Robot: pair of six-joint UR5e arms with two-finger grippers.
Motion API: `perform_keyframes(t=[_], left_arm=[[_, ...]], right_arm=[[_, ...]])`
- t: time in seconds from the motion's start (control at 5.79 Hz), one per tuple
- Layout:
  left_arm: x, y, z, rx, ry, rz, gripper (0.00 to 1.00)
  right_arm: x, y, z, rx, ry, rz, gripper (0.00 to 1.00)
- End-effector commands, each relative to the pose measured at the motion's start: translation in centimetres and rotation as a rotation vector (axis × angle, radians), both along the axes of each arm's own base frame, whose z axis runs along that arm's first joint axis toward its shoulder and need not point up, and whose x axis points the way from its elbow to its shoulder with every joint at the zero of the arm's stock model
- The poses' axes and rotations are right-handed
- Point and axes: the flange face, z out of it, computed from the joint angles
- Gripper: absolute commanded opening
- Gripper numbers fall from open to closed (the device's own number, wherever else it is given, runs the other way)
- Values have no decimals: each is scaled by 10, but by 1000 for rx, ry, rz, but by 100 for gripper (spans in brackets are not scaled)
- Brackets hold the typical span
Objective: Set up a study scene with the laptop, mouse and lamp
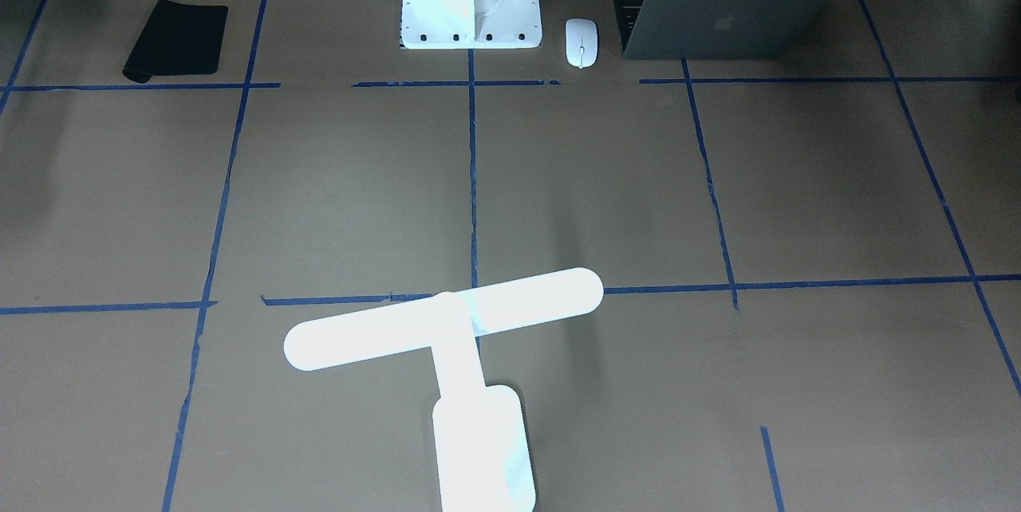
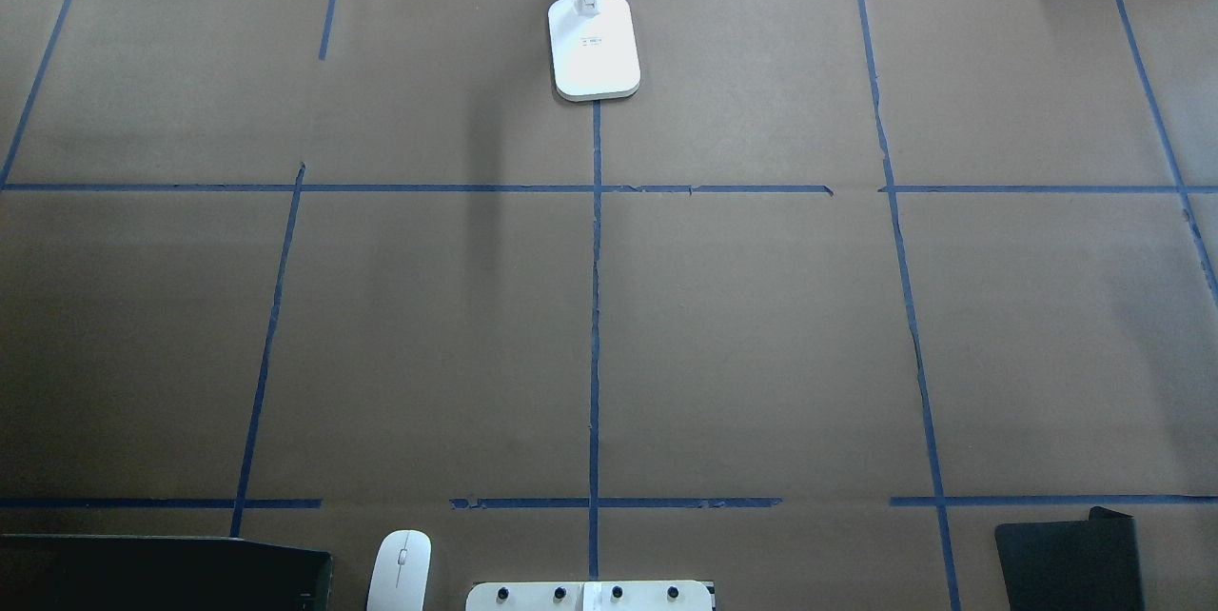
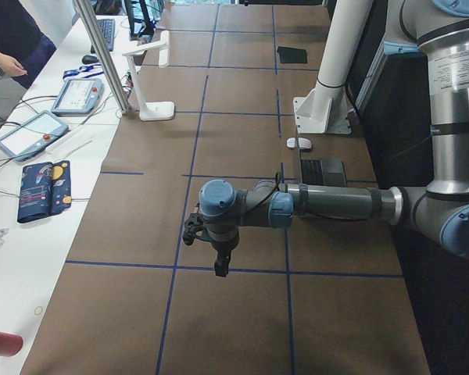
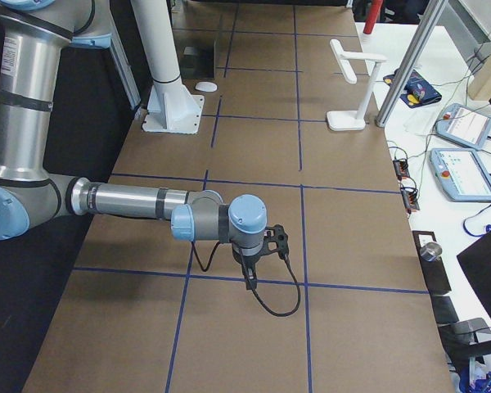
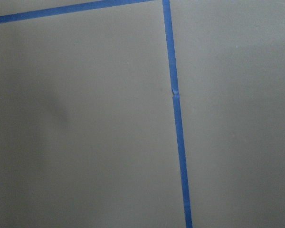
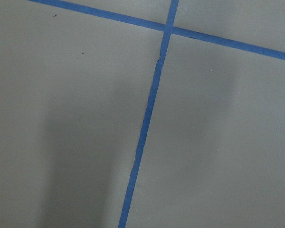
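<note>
The grey laptop (image 1: 726, 17) stands part open near the robot base, on its left side, lid with the apple logo facing outward; the overhead view shows its dark edge (image 2: 162, 573). The white mouse (image 1: 581, 42) lies between it and the pedestal, also in the overhead view (image 2: 400, 571). The white T-shaped lamp (image 1: 447, 320) stands upright at the far middle edge, base on the paper (image 2: 594, 48). The left gripper (image 3: 219, 262) and the right gripper (image 4: 250, 274) hang over bare paper at the table's ends, far from all three. I cannot tell whether they are open or shut.
A black mouse pad (image 1: 177, 39) lies on the robot's right side near the base. The white bolted pedestal (image 1: 469, 1) stands at the middle near edge. Blue tape lines (image 2: 595, 306) grid the brown paper. Both wrist views show only paper and tape. Tablets (image 3: 76, 95) lie on a side table.
</note>
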Motion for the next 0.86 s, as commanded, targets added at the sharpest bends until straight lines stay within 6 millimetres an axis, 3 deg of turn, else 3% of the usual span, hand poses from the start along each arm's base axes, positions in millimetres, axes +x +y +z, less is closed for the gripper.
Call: perform_keyframes(t=[0.0,0.17,0.35,0.69], left_arm=[[1,-31,-50,84,22,-69,100],[3,-35,-56,89,27,-81,100],[10,-42,-86,173,62,-63,100],[76,-34,-128,446,225,97,100]], right_arm=[[-3,0,-5,5,-39,14,100],[-3,-6,-11,35,-39,16,100],[-3,-9,-14,43,-40,17,100],[-4,-18,-26,112,-46,14,100]])
